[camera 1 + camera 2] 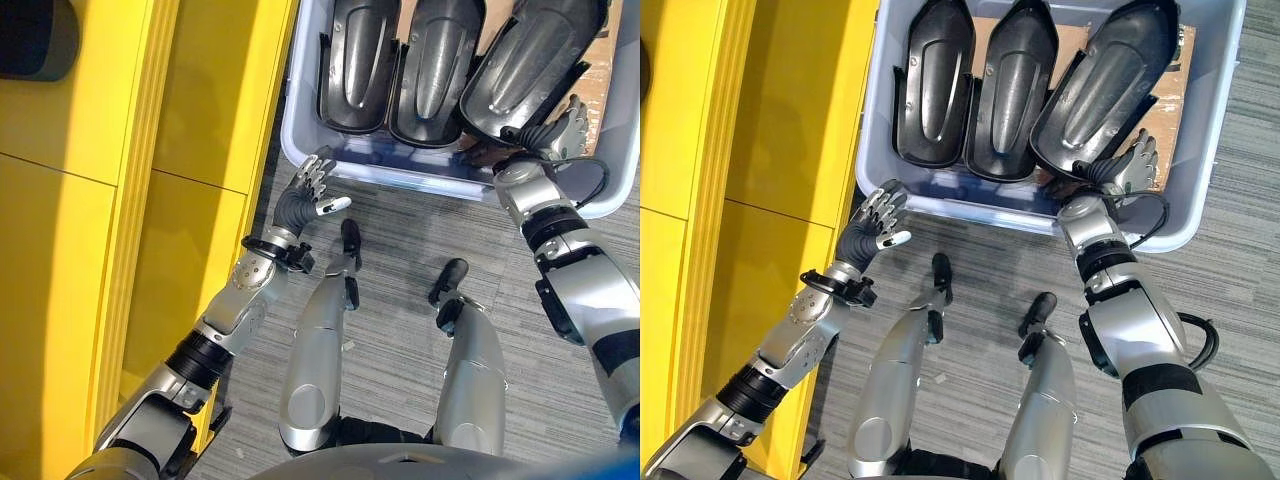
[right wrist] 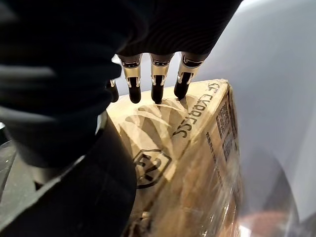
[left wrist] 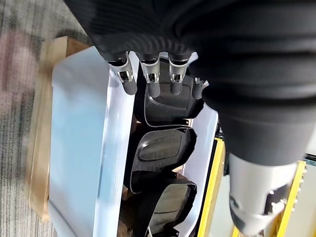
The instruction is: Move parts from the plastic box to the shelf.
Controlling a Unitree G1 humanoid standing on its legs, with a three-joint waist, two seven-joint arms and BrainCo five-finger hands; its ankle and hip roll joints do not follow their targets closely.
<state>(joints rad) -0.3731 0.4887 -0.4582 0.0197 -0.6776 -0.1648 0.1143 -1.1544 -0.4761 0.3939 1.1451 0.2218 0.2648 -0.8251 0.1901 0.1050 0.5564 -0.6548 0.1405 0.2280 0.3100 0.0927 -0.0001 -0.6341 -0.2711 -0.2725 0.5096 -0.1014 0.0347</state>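
**Right hand in the box, beside the rightmost part**

Left eye view runs from the yellow shelf (image 1: 130,200) at nine o'clock to the plastic box (image 1: 400,180) at twelve. Three black moulded parts stand side by side inside, over cardboard (image 2: 168,143). They look stiff, smooth and light, probably slippery, so the raised rim seems the best hold. The rightmost part (image 1: 530,70) tilts toward the right hand (image 1: 1130,165), which reaches in at its lower edge, fingers spread straight, apparently holding nothing. The left hand (image 1: 310,190) hovers relaxed and empty outside the box's near wall.
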